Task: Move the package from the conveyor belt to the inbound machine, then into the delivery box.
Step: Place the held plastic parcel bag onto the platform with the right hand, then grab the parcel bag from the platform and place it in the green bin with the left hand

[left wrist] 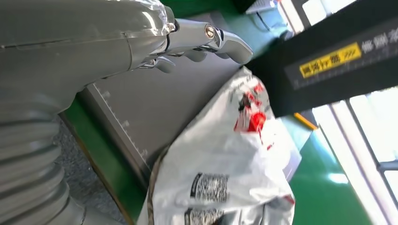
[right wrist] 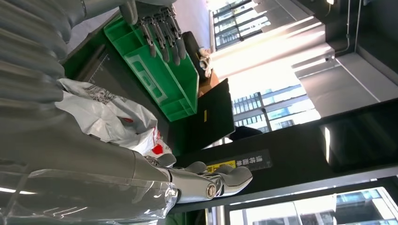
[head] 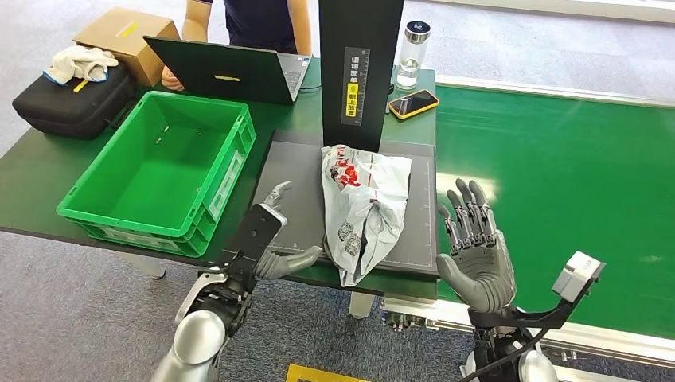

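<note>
Both hands hung free of the package in the head view. On the near edge of the desk, the left hand rested over the dark scanning pad of the inbound machine, fingers apart and holding nothing, its thumb reaching toward the package. Beyond the desk's right edge, the right hand stood palm up with its fingers spread and upright, just beside the pad's right side and apart from the package. The white crumpled package lay on the pad at the foot of the black upright column, its lower end drooping over the near edge of the desk. A green crate sat on the left part of the desk, next to the pad. At the far edge stood a laptop with a person behind it, a phone and a bottle. The green conveyor belt ran on the right.

Seen from the left wrist, the left hand was open, its fingertips above the grey pad and clear of the package, which lay beside the black column.

Seen from the right wrist, the right hand was spread, its thumb and its grey fingers wide apart with nothing between. The package lay past the palm, and the green crate beyond it.
</note>
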